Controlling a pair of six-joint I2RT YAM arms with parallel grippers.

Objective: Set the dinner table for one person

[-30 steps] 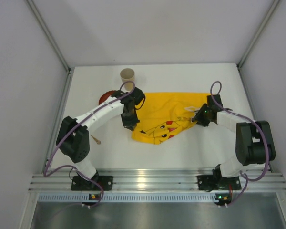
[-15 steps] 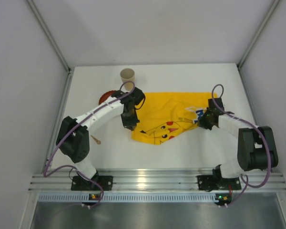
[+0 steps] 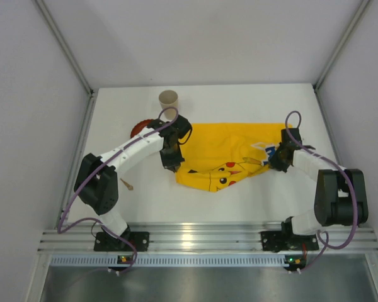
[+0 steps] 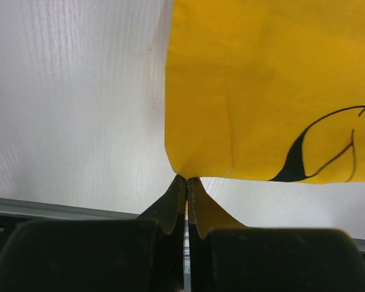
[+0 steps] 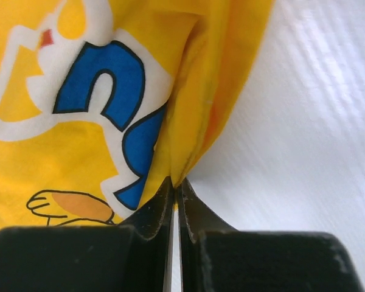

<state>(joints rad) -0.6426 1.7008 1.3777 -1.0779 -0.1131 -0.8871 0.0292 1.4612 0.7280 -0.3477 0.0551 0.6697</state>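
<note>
My left jaws are pressed shut on the left edge of the yellow Pikachu cloth (image 3: 220, 148) and my right jaws on its right edge. I think this is to stretch it flat as a placemat on the white surface (image 3: 271, 100), which fills the middle of the frame. My left arm (image 3: 129, 151) hides most of a red thing (image 3: 137, 129) below the paper cup (image 3: 168, 99), so I cannot name it.

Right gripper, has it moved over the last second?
Yes. The right gripper, shut on the cloth, has shifted right in the top view, away from the cup and toward the table's right edge.
</note>
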